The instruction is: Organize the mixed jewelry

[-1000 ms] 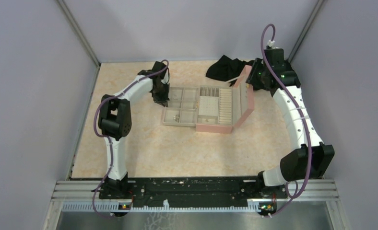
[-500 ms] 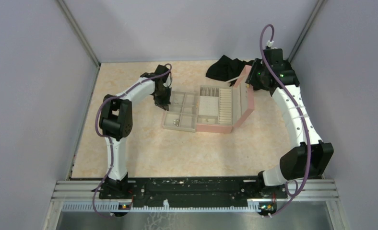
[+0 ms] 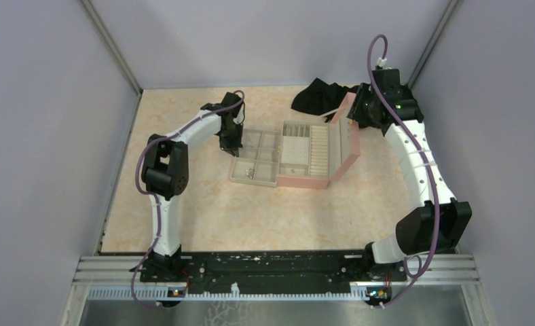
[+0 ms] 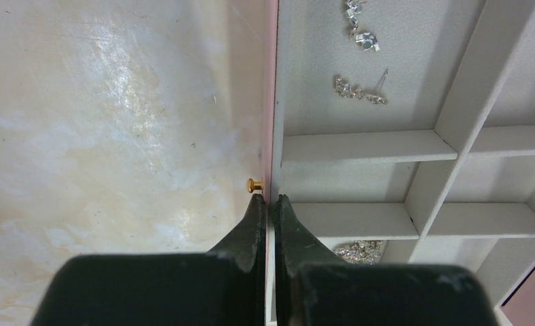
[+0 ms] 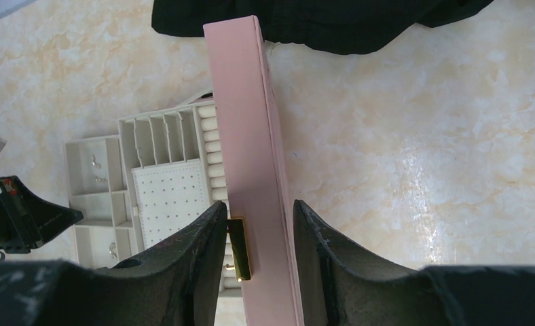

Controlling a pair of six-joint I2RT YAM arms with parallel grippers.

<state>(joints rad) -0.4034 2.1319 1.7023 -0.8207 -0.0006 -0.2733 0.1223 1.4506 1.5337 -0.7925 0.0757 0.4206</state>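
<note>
The mixed jewelry shows as tiny silvery pieces [image 4: 360, 90] in the grey tray's compartments, with more under my fingers [image 4: 360, 250] and as specks in the top view [image 3: 249, 171]. The tray [image 3: 253, 182] sits against the left side of the open pink box [image 3: 305, 182]. My left gripper [image 4: 270, 198] is shut on the tray's thin left wall, just below a small gold knob [image 4: 253, 183]. In the top view the left gripper [image 3: 232, 144] is at the tray's far-left edge. My right gripper [image 5: 254, 210] is part open around the raised pink lid [image 5: 248, 136], its left finger against the gold clasp [image 5: 239, 248].
A black cloth [image 3: 319, 95] lies behind the box at the back of the table and shows at the top of the right wrist view [image 5: 319, 20]. The enclosure walls stand close on the left, right and back. The marble tabletop [image 3: 265, 217] stretches in front of the box.
My left wrist has shifted slightly, still at the tray's left edge, and the tray has nudged a little. The right arm and the lid have not moved.
</note>
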